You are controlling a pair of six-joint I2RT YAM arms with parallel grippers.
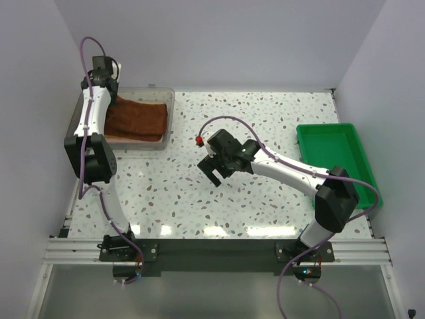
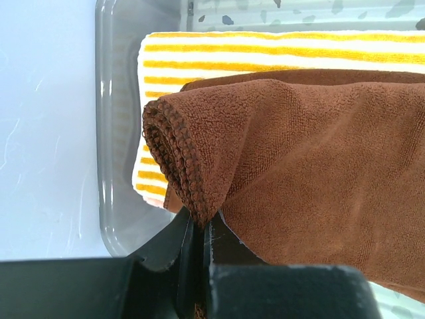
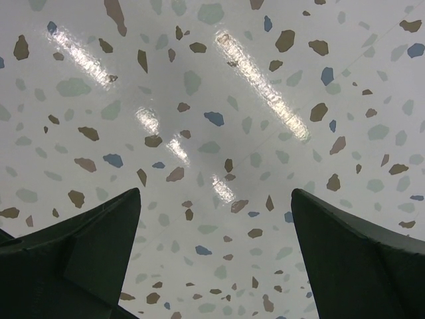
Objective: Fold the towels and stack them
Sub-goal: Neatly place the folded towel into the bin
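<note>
A folded brown towel [image 1: 136,119] lies in the clear plastic bin [image 1: 167,126] at the back left. In the left wrist view the brown towel [image 2: 299,159] lies on a folded yellow-and-white striped towel [image 2: 265,53]. My left gripper [image 2: 199,229] is shut on the brown towel's folded corner, over the bin's left end [image 1: 109,90]. My right gripper [image 1: 214,167] is open and empty above the bare tabletop mid-table; its view shows only speckled table between its fingers [image 3: 99,226].
A green tray [image 1: 335,156] stands at the right side of the table. White walls close in the left, back and right. The speckled tabletop [image 1: 186,199] lies between the bin and the tray.
</note>
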